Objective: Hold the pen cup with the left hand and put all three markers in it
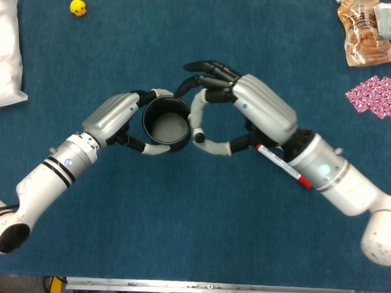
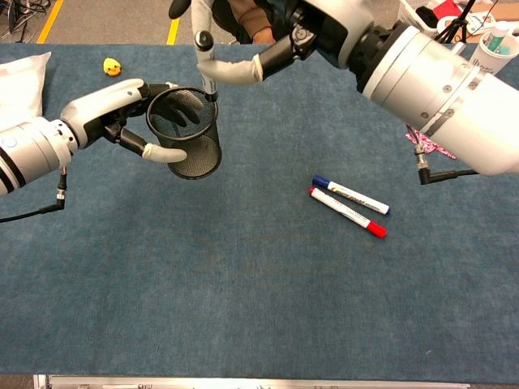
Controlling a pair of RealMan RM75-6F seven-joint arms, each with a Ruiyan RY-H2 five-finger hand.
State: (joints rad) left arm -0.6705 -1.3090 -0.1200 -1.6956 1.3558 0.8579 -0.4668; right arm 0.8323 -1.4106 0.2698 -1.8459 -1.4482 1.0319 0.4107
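Observation:
My left hand [image 1: 115,117] [image 2: 109,113] grips the black mesh pen cup [image 1: 165,124] [image 2: 192,144] from its left side; the cup stands upright. My right hand [image 1: 249,110] [image 2: 300,32] reaches over from the right and pinches a white marker with a black cap [image 2: 207,65] [image 1: 198,137]. That marker hangs nearly upright with its lower end at the cup's right rim. A blue-capped marker [image 2: 350,193] and a red-capped marker [image 2: 347,211] [image 1: 284,166] lie side by side on the cloth to the right. In the head view my right arm hides the blue one.
A yellow duck toy [image 1: 77,8] and a white bag [image 1: 5,54] sit at the far left. A snack pouch [image 1: 366,31] and a pink patterned cloth [image 1: 378,96] lie at the far right, with a paper cup [image 2: 495,57] behind.

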